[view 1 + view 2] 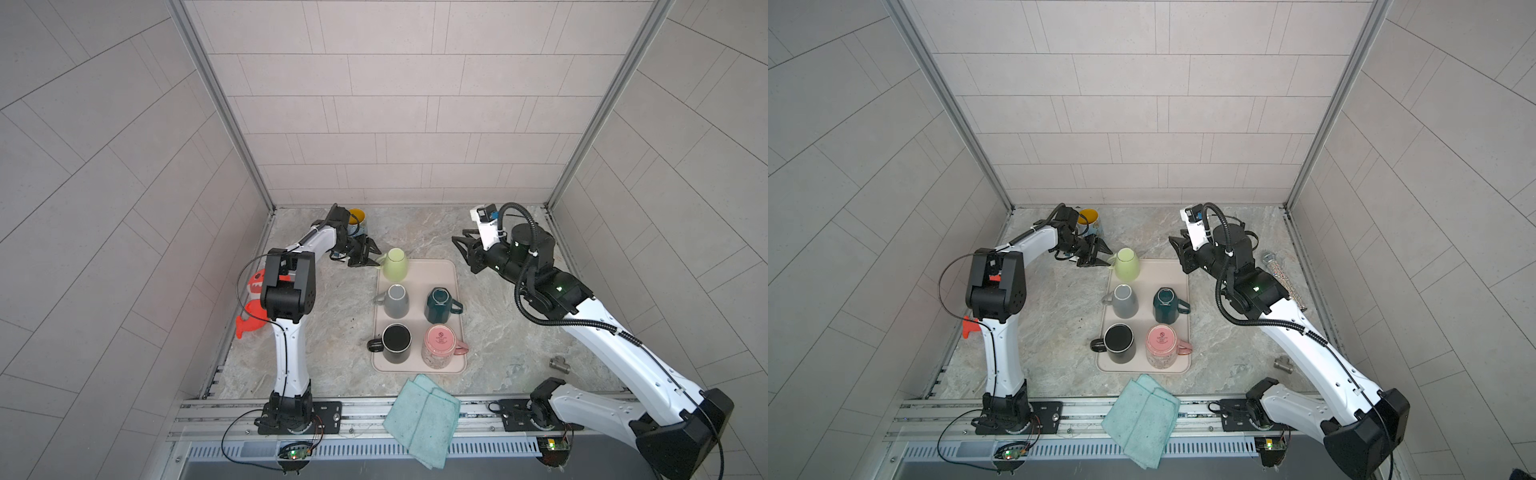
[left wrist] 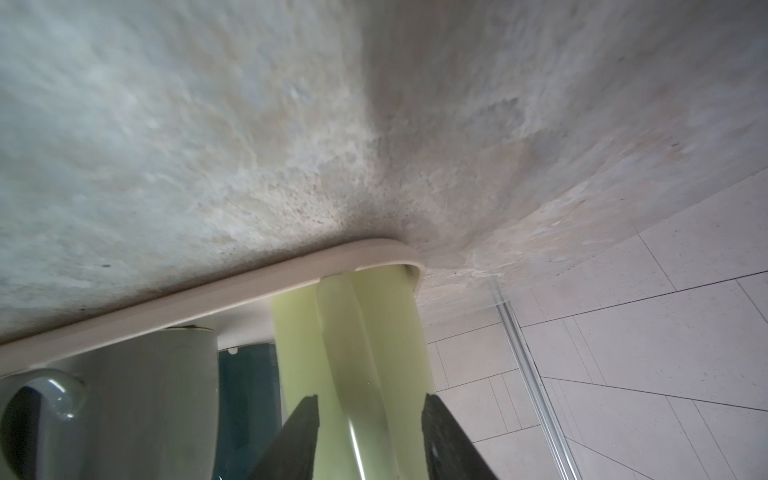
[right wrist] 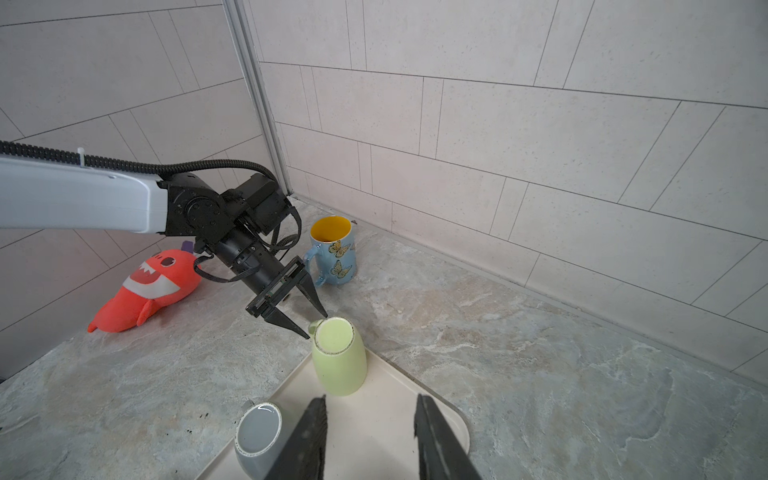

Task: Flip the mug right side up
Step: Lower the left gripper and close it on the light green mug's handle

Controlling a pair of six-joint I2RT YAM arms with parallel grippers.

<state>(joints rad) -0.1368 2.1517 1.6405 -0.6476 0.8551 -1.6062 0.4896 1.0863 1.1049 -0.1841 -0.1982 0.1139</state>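
Nothing legible in any view; only candidate was a round printed stamp on the upturned base of the pink mug, visible in both top views, characters too small to read
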